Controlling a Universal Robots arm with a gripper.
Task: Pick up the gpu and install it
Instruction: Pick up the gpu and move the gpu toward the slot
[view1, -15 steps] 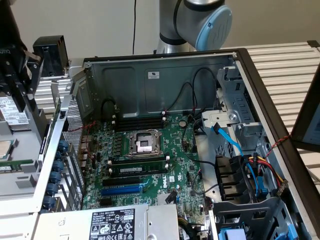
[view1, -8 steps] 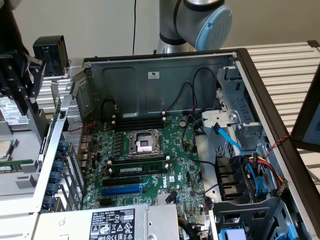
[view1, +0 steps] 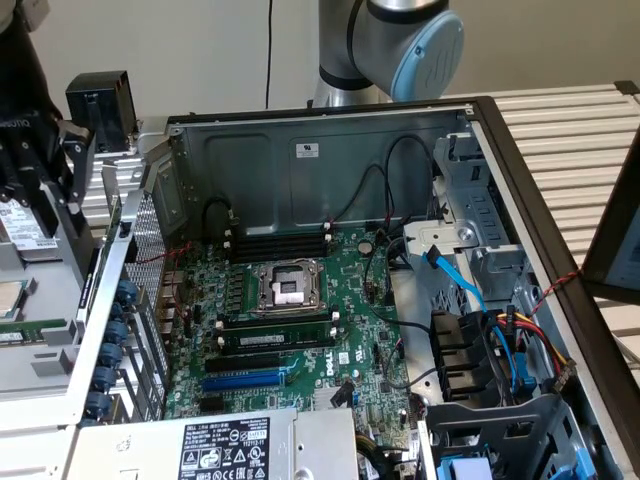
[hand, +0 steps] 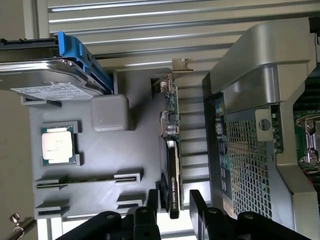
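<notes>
- The surface (view1: 570, 130): white slatted metal, with a pale wall behind.
- The tray (hand: 100, 165): matte grey, moulded, slotted.
- The gpu (hand: 171, 175): glossy black shroud on a green board, standing on edge at the tray rim, at the exterior view's 9 o'clock of the case (view1: 320, 170).
- The hand (hand: 173, 195): spread, fingers either side of the gpu.

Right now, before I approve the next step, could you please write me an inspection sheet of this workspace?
Surface: grey parts tray beside the open computer case, on a slatted table.
Job's things: gpu stands on edge at the tray's side nearest the case; the motherboard's blue slot is empty.
Clutter: hard drive in a blue caddy, CPU and grey block on the tray.
Grippers: gripper open, one finger on each side of the gpu's end, with a gap showing on one side.
Cables: blue cable and a red, yellow and black bundle by the drive bays, apart from the blue slot.
Surroundings: robot arm beyond the case.
</notes>
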